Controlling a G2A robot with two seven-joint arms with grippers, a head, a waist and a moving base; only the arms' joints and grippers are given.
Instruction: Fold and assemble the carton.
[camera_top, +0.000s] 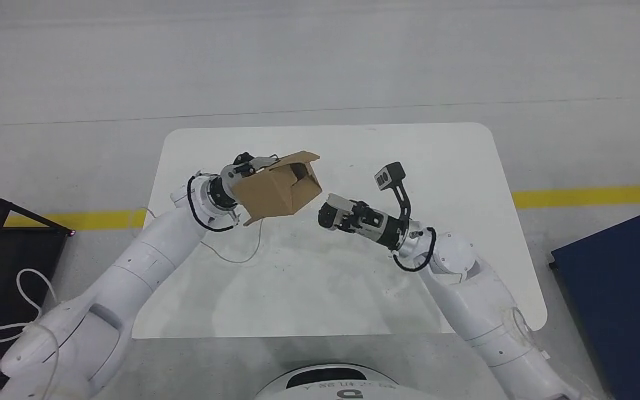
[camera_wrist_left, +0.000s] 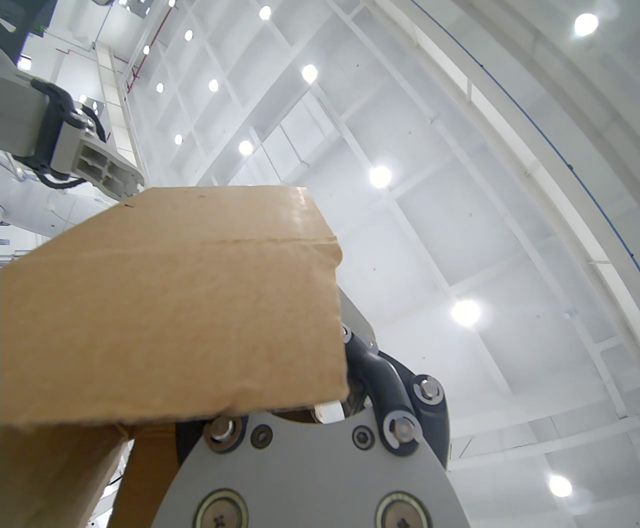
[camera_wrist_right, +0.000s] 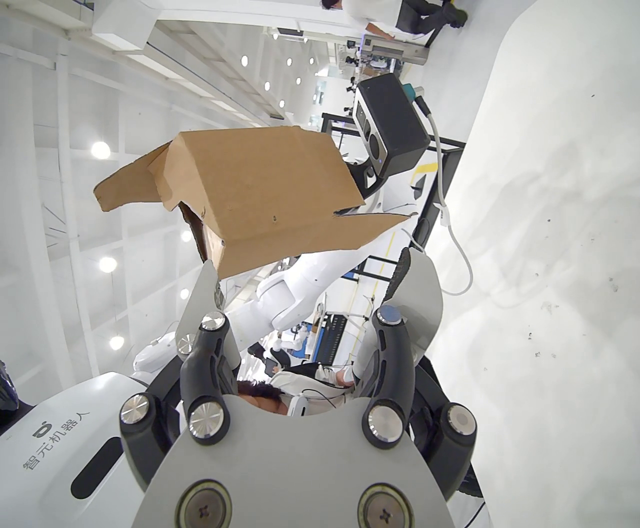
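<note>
Carton (camera_top: 281, 187): brown cardboard, up in the air over the left-middle of the table, lying on its side, open mouth turned toward the right arm, flaps at that end loose and splayed, one flap sticking out past the top edge
Right gripper (camera_top: 328, 213): closest to the robot, hanging just beside the open mouth, fingers (camera_wrist_right: 205, 285) spread wide with nothing between them, no contact with the cardboard
Left gripper (camera_top: 243, 175): at the end opposite the mouth, clamped on a cardboard panel and carrying the whole box; its fingertips are hidden behind that panel in the left wrist view
Table (camera_top: 450, 170): white, rounded corners, lying below both arms
Floor (camera_top: 320, 60): grey, farther out, with a yellow stripe (camera_top: 575, 197) showing on both sides of the table
</note>
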